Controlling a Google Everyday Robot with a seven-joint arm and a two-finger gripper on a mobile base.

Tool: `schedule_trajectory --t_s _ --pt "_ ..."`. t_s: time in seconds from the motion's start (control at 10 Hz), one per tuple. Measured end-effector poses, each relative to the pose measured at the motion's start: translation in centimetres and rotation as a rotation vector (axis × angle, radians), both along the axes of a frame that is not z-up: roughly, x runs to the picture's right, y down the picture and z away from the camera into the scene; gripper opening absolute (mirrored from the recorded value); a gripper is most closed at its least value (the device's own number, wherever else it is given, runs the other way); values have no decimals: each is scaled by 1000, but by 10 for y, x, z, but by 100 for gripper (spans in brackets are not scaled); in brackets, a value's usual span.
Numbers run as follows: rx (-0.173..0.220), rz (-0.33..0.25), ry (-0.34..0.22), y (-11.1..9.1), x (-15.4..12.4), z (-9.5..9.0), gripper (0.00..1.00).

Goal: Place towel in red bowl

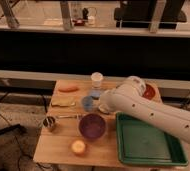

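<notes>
Pincer (89, 104) just behind purple bowl (92, 125); cannot tell its state. Red bowl (149, 91) far right, mostly hidden by arm. Towel orientation unreadable.

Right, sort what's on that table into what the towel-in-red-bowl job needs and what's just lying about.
Job:
towel, mid-table, partly hidden by the arm
red bowl, far right, behind the arm
gripper, beside the towel

Lying about:
purple bowl
green tray
white cup
yellow piece
blue piece
metal cup
</notes>
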State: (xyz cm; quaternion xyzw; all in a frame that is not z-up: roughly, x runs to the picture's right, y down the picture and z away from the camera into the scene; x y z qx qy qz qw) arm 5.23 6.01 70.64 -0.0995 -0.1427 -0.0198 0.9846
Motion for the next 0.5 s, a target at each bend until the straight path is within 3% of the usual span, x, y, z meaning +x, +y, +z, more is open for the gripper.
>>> schedule_trajectory --t_s 0.5 --pt "35 16 98 -30 36 14 0"
